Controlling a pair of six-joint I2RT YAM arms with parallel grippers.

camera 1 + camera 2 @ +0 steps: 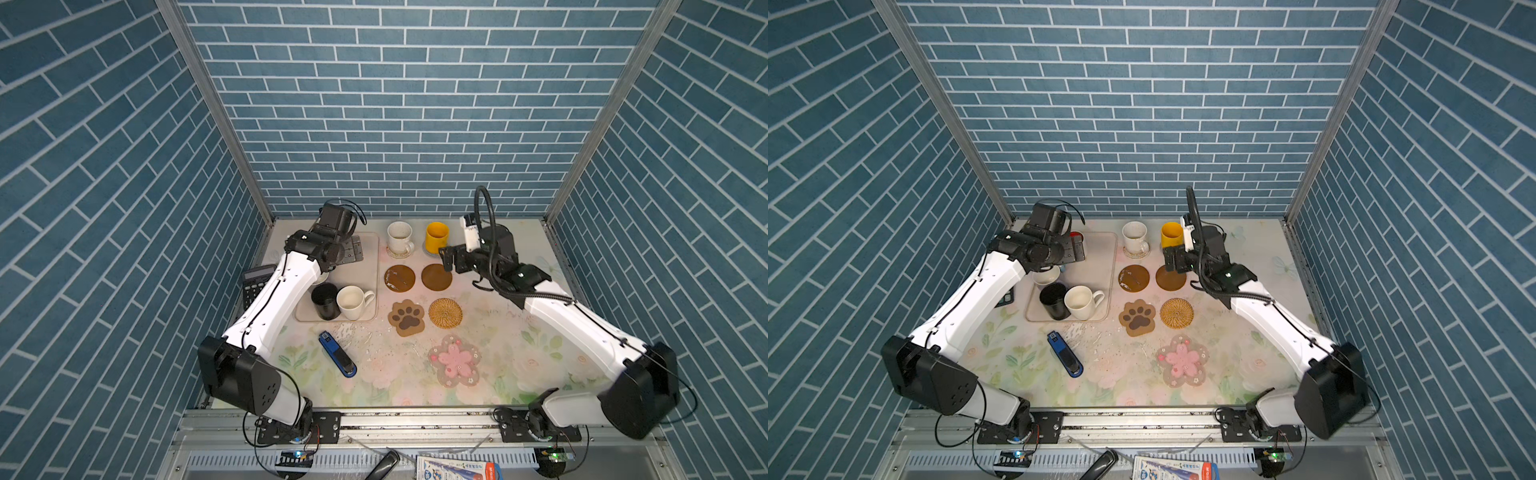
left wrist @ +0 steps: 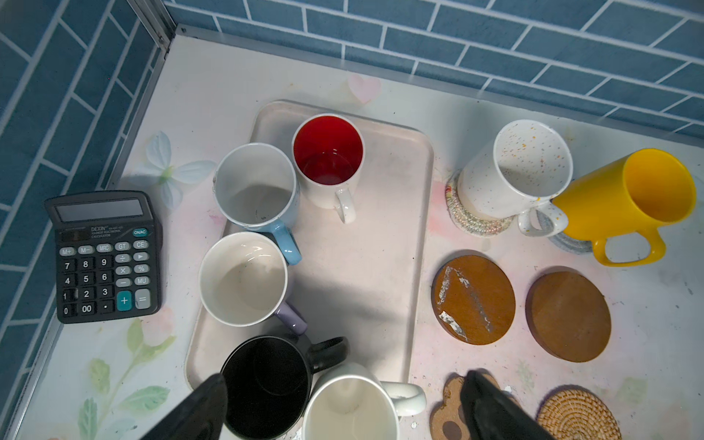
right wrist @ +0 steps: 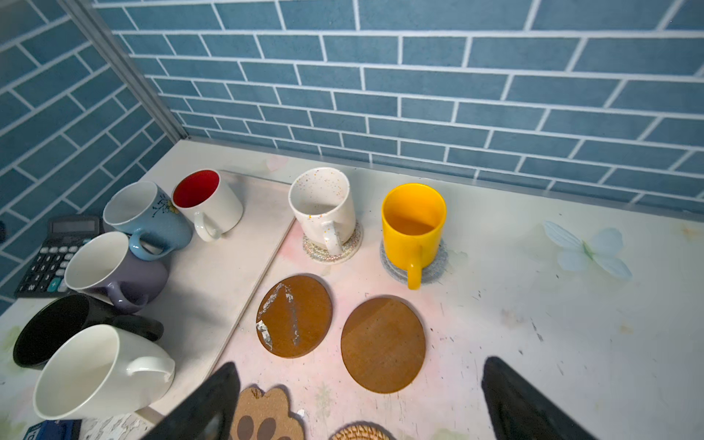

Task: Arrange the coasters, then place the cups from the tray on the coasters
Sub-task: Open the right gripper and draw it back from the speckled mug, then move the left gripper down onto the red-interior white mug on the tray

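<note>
A booth of blue brick-patterned walls [image 1: 415,104] enclosed a pale floral tabletop [image 1: 519,361]. The beige tray [image 1: 361,274] lay at the far left of it and held five mugs. The black mug [image 1: 325,300] and the cream mug [image 1: 352,302] stood side by side at its near end. The lavender mug [image 2: 244,278], the light blue mug [image 2: 255,186] and the white mug with red inside [image 2: 327,152] ran along its left side toward the far end.

Just right of the tray's far end, the speckled white mug [image 1: 400,237] stood upright on the white woven coaster [image 3: 352,249]. Beside it on the right, the yellow mug [image 1: 436,237] stood on the light blue woven coaster [image 3: 434,266]. Nearer lay two bare brown discs [image 1: 399,278] [image 1: 436,277], then the paw-shaped coaster [image 1: 407,318] beside the rattan coaster [image 1: 445,313]. The pink flower coaster [image 1: 455,360] lay nearest.

The right gripper [image 3: 360,364] hovered just near of the yellow mug, above the right disc. Its fingers were spread wide, with nothing between them. The left gripper [image 2: 344,375] hung over the tray, also spread wide and empty.

A black calculator [image 1: 257,282] lay left of the tray, and a blue stapler [image 1: 337,354] lay on the table near of it.
</note>
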